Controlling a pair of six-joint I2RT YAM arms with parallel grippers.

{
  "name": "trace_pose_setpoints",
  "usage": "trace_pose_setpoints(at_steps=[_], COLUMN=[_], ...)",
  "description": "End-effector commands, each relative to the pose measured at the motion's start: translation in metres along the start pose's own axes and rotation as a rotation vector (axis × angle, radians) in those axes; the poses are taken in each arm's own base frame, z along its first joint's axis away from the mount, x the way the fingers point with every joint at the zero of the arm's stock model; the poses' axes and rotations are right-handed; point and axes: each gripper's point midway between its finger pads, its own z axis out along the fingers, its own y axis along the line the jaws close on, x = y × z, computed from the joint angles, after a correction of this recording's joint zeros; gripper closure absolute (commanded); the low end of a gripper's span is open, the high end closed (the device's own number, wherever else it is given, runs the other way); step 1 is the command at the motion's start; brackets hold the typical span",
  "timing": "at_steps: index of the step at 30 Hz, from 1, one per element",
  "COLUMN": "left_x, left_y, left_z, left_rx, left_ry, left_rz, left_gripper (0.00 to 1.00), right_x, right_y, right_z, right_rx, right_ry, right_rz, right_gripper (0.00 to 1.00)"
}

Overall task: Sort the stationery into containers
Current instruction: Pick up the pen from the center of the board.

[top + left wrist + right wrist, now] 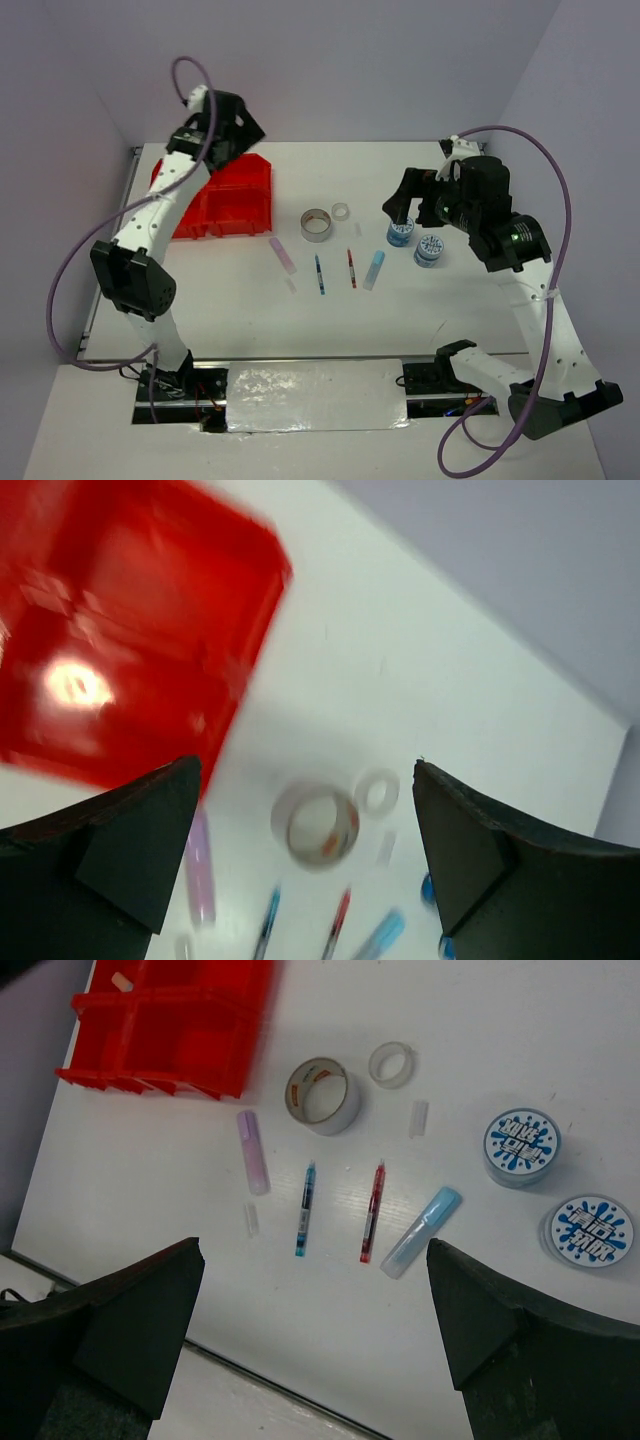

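Left gripper (306,768) spread; red bin (120,630) blurred, cropped.

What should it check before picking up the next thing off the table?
1. Left end effector open and empty: ok.
2. Right end effector open and empty: ok.
3. Blue pen and red pen lie apart, not touching: ok.
4. Red bin has open-topped compartments: ok.
5. Which compartment suits each item: cannot tell.
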Motion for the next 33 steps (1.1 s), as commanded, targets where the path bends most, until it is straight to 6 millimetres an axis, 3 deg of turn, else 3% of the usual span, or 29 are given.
trace_pose_setpoints(at_steps=[1, 4, 7, 14, 28, 33], left_x=[0.099, 0.148, 0.182, 0.232, 0.261, 0.273], left_y=[0.038, 0.047, 0.05, 0.078, 0.1, 0.099], left_z=[-0.024, -0.035, -0.031, -0.02, -0.001, 0.01], left_rx=[-0.246, -0.325, -0.349, -0.44, -0.485, -0.427], left_ry=[0.197, 0.257, 0.317, 0.427, 0.458, 0.456], left_rz=[0.133, 0.189, 0.246, 0.352, 0.343, 0.327], left_gripper=[0.01, 0.01, 0.01, 0.01, 0.05, 0.15], right_x=[-0.012, -0.004, 0.004, 0.039, 0.049, 0.051], right_y=[0.006, 0.005, 0.002, -0.006, 0.0, 0.003], right_z=[-0.007, -0.009, -0.013, -0.012, -0.026, -0.031], right_rx=[-0.024, -0.027, -0.017, -0.011, -0.05, -0.062], right_ry=[-0.069, -0.064, -0.054, 0.014, 0.013, 0.019], right_rz=[0.012, 0.026, 0.033, 0.072, 0.083, 0.078], right_gripper=[0.0, 0.0, 0.0, 0.0, 0.0, 0.0])
